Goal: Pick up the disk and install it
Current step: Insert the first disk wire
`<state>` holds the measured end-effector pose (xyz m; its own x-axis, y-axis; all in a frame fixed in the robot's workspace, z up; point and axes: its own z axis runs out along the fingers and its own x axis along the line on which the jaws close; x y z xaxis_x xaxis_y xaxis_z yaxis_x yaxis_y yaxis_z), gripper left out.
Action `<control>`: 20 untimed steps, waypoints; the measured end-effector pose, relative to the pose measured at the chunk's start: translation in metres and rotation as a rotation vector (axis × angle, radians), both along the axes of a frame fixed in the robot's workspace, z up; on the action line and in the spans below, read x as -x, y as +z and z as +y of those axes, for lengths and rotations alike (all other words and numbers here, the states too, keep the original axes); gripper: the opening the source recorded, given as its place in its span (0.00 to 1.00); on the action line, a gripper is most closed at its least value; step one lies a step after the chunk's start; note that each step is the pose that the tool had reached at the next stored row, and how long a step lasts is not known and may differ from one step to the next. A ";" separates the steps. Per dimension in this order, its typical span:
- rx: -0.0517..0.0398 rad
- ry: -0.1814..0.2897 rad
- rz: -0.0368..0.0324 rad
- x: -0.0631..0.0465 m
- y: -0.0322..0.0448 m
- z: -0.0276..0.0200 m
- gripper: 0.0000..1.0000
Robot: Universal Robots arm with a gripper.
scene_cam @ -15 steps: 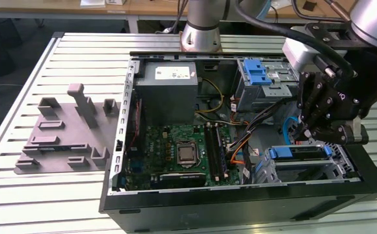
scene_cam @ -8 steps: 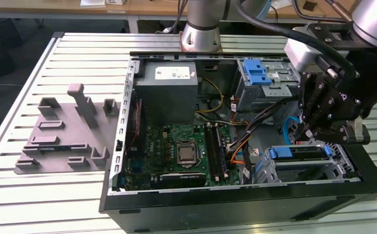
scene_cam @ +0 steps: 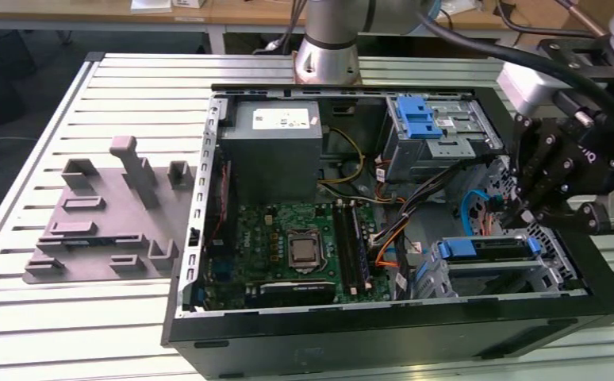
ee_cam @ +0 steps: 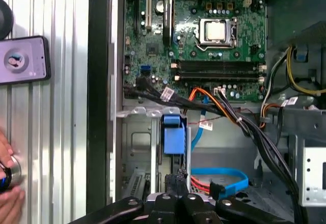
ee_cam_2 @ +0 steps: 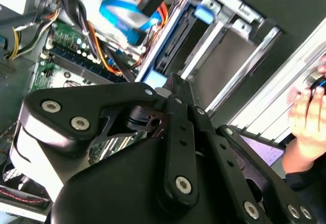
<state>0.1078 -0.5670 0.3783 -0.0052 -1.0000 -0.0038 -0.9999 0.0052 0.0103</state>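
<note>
- Silver-and-blue disk [scene_cam: 484, 248] seated in the lower drive bay, at 4 o'clock inside the open computer case [scene_cam: 392, 337]; blue carrier end [ee_cam: 173, 135] facing the motherboard in the first wrist view.
- Black claw [scene_cam: 519, 216] hanging over the case's 3 o'clock edge, just above the bay and apart from the disk; tips pinched narrow with nothing between them, linkages drawn together in the first wrist view.
- Light-blue data cable [scene_cam: 471, 206] looping between claw and bay, with orange and black wires [scene_cam: 392, 238] crossing close to the carrier's front.
- Green motherboard [scene_cam: 275, 230] on the case floor at 7 o'clock, processor socket [scene_cam: 304, 248] near its middle.
- Grey metal box [scene_cam: 270, 131] with a white sticker at 11 o'clock in the case; upper drive cage with a bright-blue latch strip [scene_cam: 418, 119] at 1 o'clock.
- Grey plastic fixture [scene_cam: 106, 214] lying on the slatted metal bench [scene_cam: 32, 317], at 9 o'clock from the case and right beside it.
- Arm base [scene_cam: 326, 40] standing at 12 o'clock behind the case.
- Person's hand [ee_cam: 7, 186] resting on the bench outside the case wall, a phone [ee_cam: 23, 60] lying near it.
</note>
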 end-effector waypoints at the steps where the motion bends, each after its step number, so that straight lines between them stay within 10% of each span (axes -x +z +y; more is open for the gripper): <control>1: 0.0000 0.000 0.0000 -0.003 -0.0001 0.0001 0.11; 12: 0.0000 -0.008 0.0005 -0.030 -0.0019 0.0094 0.11; 20: -0.0019 -0.012 0.0024 -0.032 -0.0064 0.0304 0.11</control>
<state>0.1401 -0.5366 0.3718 -0.0176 -0.9998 -0.0056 -0.9998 0.0175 0.0128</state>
